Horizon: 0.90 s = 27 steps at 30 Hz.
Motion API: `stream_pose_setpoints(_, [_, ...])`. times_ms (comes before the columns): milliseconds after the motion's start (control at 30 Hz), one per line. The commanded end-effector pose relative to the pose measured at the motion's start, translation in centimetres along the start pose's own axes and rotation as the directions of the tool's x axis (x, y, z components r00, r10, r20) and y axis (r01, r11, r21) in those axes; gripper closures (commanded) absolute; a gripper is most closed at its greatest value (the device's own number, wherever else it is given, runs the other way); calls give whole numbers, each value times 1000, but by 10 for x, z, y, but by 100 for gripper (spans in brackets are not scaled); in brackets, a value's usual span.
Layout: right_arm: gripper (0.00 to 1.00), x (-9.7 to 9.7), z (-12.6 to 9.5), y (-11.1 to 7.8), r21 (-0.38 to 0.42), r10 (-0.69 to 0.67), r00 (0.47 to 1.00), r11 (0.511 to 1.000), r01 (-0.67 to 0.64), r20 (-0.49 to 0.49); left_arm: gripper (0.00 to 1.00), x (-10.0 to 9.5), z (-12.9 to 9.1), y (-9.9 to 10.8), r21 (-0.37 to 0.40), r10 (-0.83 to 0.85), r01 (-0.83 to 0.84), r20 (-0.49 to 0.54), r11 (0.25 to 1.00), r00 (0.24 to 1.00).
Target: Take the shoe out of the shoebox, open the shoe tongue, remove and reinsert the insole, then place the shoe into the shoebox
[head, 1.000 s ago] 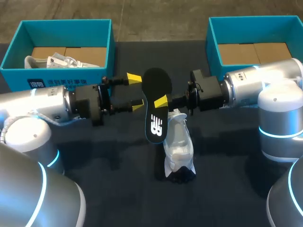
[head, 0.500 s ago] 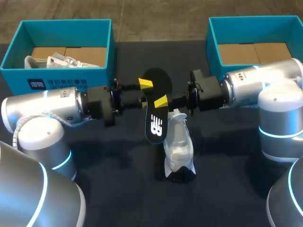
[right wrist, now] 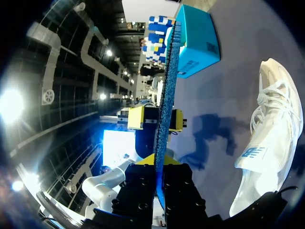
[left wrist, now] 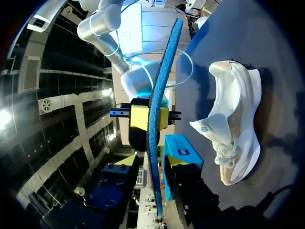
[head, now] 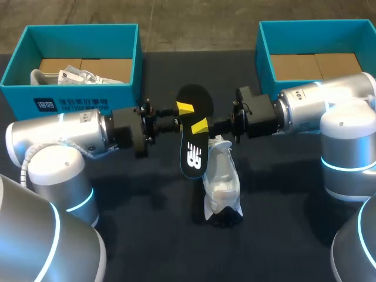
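Insole point(head: 192, 132) is held flat above the shoe point(head: 222, 185), which lies on the surface point(head: 147, 223); the right fingers point(head: 200, 125) pinch it. In the left wrist view, the left fingers point(left wrist: 127, 160) straddle its edge, spread, with a gap showing. The right wrist view shows the same pinch. If the right fingers release before the left close, the insole likely drops.

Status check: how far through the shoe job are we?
Done: the shoe lies on the table, unboxed, and the insole is out of it. In hand: the right tool grips the insole in the air; the left tool straddles it, open. Left: reinserting the insole and boxing the shoe.
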State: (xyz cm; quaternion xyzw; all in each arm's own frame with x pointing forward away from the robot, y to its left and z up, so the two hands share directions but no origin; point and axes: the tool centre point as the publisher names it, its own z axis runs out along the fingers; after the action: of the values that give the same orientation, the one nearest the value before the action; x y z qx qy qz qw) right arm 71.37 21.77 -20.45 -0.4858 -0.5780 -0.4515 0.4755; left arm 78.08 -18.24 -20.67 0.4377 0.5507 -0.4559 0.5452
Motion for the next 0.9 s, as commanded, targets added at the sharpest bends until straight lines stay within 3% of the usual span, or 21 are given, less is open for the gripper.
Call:
stream_pose_setpoints(33, [100, 0, 1, 0, -1, 1, 1000, 1000, -1, 1, 67, 2, 1, 3, 4, 2, -1, -5, 1000, 1000])
stream_pose_setpoints(367, [100, 0, 1, 0, -1, 1, 1000, 1000, -1, 1, 81, 4, 4, 3, 14, -3, 3, -14, 1000, 1000])
stream_pose_setpoints(400, [100, 0, 1, 0, -1, 1, 1000, 1000, -1, 1, 86, 5, 5, 3, 14, -3, 3, -16, 1000, 1000])
stream_pose_setpoints(433, [100, 0, 1, 0, -1, 1, 1000, 1000, -1, 1, 100, 5, 5, 3, 16, -3, 3, -17, 1000, 1000])
stream_pose_setpoints(700, [100, 0, 1, 0, -1, 1, 1000, 1000, -1, 1, 100, 6, 7, 2, 23, -3, 3, -24, 1000, 1000])
stream_pose_setpoints(733, [87, 0, 2, -1, 14, -5, 1000, 1000, 5, -6, 100, 6, 7, 1, 23, -1, 2, -25, 1000, 1000])
stream_pose_setpoints(767, [65, 1, 2, -2, 21, -10, 1000, 1000, 10, -7, 100, 6, 7, 1, 23, 0, 1, -26, 1000, 1000])
stream_pose_setpoints(833, [0, 1, 2, -2, 29, -11, 1000, 1000, 11, 3, 100, 5, 5, -1, 23, -1, 1, -26, 1000, 1000])
stream_pose_setpoints(900, [0, 0, 0, -3, 28, -12, 1000, 1000, 12, 3, 100, 4, 3, -3, 23, -2, 3, -27, 1000, 1000])
